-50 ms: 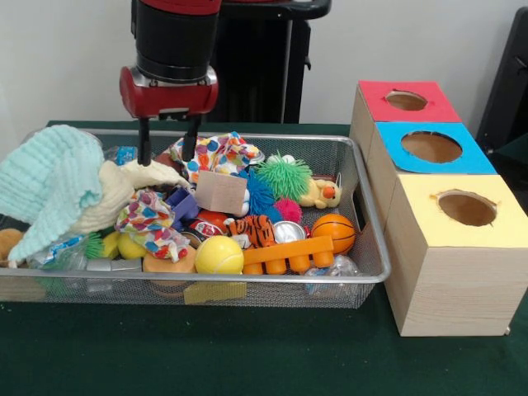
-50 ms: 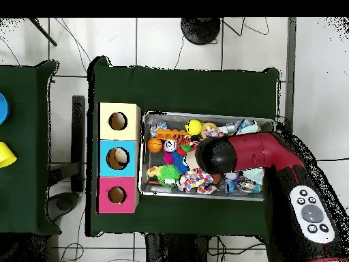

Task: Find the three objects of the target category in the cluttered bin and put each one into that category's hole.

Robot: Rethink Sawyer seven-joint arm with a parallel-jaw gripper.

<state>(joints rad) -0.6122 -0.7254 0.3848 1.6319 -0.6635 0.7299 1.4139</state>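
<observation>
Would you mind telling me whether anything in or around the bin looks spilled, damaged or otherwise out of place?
Nothing has spilled: the toys all sit inside the wire mesh bin. The one oddity is the mint knitted cloth, which is heaped high and drapes over the bin's end rim. The holes in the three wooden boxes are roughly cut.

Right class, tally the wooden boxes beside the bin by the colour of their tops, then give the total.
Red-topped box: 1
Blue-topped box: 1
Yellow-topped box: 1
Total: 3
</observation>
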